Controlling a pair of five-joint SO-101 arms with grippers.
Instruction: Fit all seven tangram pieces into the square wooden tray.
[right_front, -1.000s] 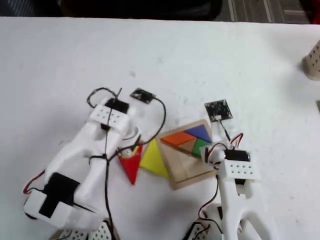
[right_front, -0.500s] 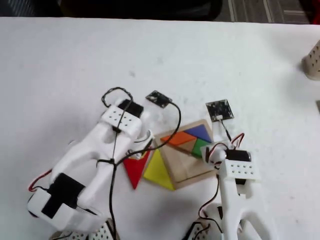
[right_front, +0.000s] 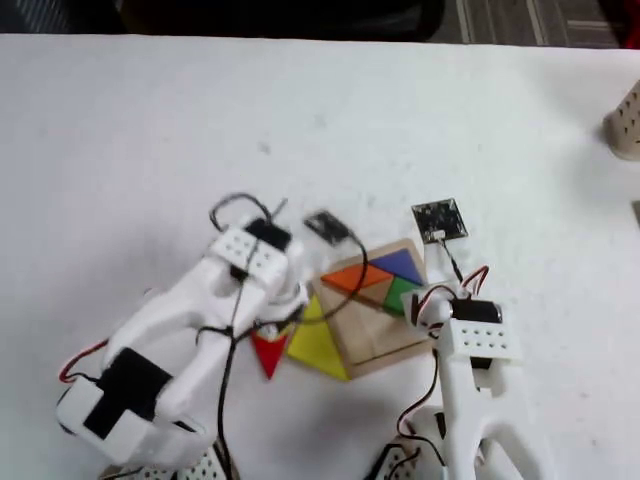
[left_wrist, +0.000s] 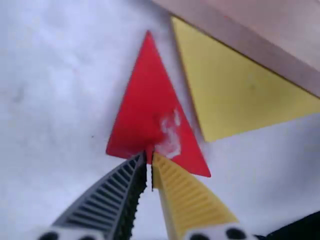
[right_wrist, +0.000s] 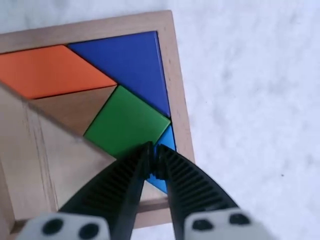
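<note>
1. White table (right_front: 150, 120) carries everything. Nearest to me, my left pincer (left_wrist: 148, 161) has its jaws pressed together, with the tips meeting one edge of the red triangle (left_wrist: 150, 115), which lies flat on the bare surface.
2. Just beside the red piece lies the yellow triangle (left_wrist: 235, 95), its long side running along the outer rim of the tray (left_wrist: 250, 45). Both pieces are outside the tray.
3. My right pincer (right_wrist: 154, 150) is likewise closed and empty, with its tips over the seam between the green square (right_wrist: 125, 122) and the small blue triangle (right_wrist: 167, 141), near a tray corner.
4. Farther in, the large blue triangle (right_wrist: 125, 60) and the orange parallelogram (right_wrist: 50, 70) sit seated. The rest of the tray shows pale wood, and I cannot tell piece from floor there.
5. I judge the step in hand to be bringing red toward the tray. With closed jaws I can only nudge, so I should push low and slowly through the middle of that edge, or the piece may spin.
6. Yellow lies between red and the rim, so I should steer around it or move it first. Getting a piece over the rim would mean spreading the jaws and catching a corner.
7. My right pincer could press down to steady the tray meanwhile.
8. A pale perforated post (right_front: 625, 125) stands at the table's far right, well apart.
</note>
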